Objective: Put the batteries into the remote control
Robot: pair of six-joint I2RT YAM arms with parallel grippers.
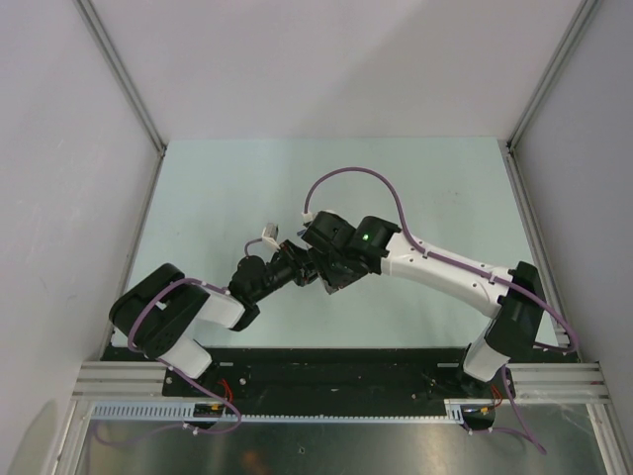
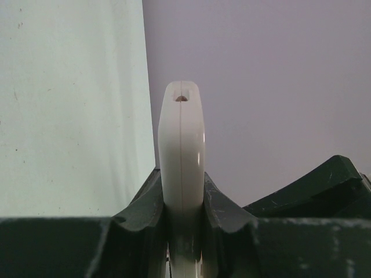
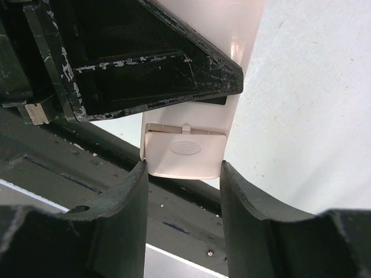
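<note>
The remote control (image 2: 181,168) is up off the table (image 1: 218,198), caught between the two arms where they meet over the middle of the surface. From above you can hardly see it, because the wrists crowd over it.

In the left wrist view it stands edge-on: a slim white bar with a seam down its side and a small hole in its rounded far tip. The left gripper (image 2: 181,194) has it pinched across the flat faces. The jaws are closed tight, and the dark fingers (image 2: 145,202) press on either side partway along the bar, so the tip sticks out past them.

In the right wrist view you see the plain white back, with the battery cover (image 3: 185,153) and its little ribbed oval thumb patch at the near end. The right gripper (image 3: 184,175) is at that end, about half open. One finger lies against each long edge at the cover's corners, so it looks to be gripping the remote across its width. Just beyond the cover, a finger of the left gripper (image 3: 162,63) lies across the remote's back.

The pale green table lies below, with grey walls (image 2: 261,87) around it.
</note>
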